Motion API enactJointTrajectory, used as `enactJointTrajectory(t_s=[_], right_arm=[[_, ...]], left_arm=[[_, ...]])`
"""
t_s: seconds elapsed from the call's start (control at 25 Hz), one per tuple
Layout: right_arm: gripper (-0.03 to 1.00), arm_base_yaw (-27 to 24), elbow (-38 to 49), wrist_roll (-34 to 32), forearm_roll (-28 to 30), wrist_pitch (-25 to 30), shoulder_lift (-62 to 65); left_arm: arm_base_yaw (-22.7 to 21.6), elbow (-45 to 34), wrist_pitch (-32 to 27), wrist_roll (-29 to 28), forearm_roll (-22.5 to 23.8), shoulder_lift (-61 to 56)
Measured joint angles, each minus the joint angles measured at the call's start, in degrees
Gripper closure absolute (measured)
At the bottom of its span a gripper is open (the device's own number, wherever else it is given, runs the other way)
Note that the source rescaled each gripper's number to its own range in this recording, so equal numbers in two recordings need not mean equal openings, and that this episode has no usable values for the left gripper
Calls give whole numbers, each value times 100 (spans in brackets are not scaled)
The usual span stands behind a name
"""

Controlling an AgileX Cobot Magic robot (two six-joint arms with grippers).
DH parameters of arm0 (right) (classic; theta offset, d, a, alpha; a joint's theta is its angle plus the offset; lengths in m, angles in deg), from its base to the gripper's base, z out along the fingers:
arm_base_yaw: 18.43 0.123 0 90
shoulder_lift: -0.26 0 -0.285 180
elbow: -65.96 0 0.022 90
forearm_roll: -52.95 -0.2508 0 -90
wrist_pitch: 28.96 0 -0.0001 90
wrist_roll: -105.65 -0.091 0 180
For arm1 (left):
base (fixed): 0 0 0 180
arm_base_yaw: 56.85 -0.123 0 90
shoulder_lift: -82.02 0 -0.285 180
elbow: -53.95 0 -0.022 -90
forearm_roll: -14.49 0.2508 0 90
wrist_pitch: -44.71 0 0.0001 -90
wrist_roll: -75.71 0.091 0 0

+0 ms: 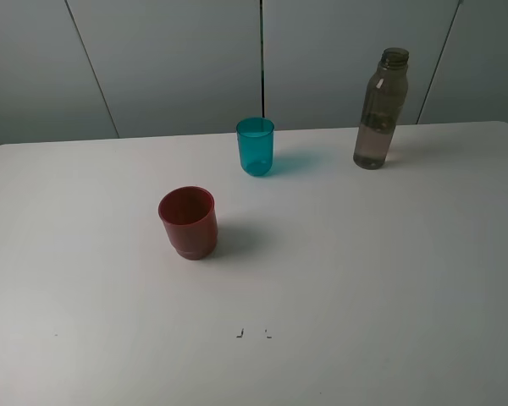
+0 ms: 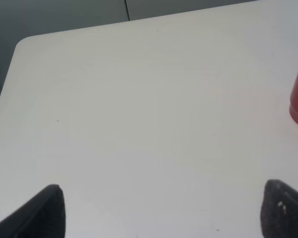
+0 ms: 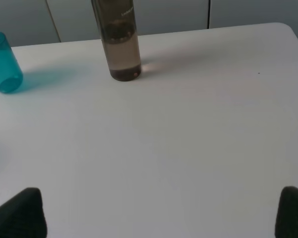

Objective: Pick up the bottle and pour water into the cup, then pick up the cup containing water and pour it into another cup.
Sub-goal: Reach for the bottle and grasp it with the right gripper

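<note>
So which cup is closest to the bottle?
The teal cup. It's the slimmer one, standing at the back alongside the bottle, while the wider red cup sits farther off, toward the front.

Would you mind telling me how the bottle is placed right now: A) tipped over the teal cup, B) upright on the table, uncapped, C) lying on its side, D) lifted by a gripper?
B: the bottle stands upright on the table, its threaded neck open, nothing gripping it.

This looks like a lab or test room. A plain white desk [image 1: 364, 279] with rounded corners stands against smooth grey wall panels [image 1: 178, 59], and small black marks [image 1: 240, 333] sit near its front edge.
</note>
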Motion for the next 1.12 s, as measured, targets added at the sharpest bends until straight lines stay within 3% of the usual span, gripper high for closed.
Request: enactJointTrajectory(t_s=[0.96,1.12], right_arm=[[-3,0,0,0,0,-9,-8],[-3,0,-343,0,0,-163,-570]], left_arm=[[0,0,0,0,0,0],[0,0,0,0,0,0]])
